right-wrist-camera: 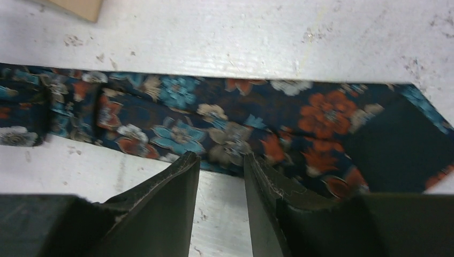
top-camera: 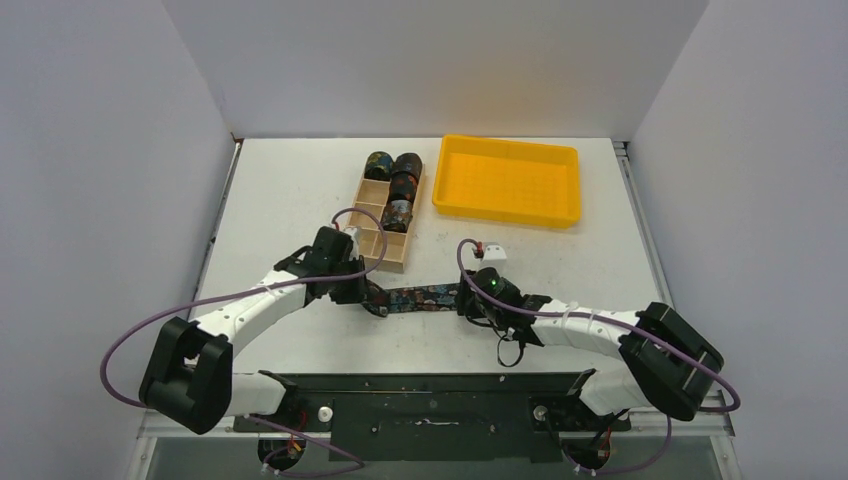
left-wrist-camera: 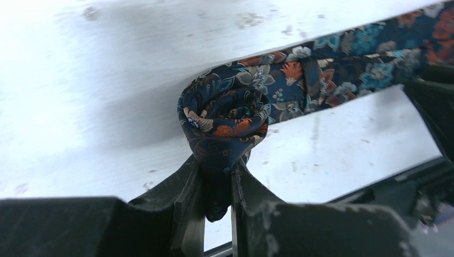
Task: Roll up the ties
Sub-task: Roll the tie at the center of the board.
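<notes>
Working on the tie stretched flat by the near edge of the worktop, midway along it. Turn the coil in small even steps, keeping edges aligned and the strip taut. Pinching that coil with the left jaws; holding the right jaws part spread, empty, at the wide end; touching it or not, cannot tell.
</notes>
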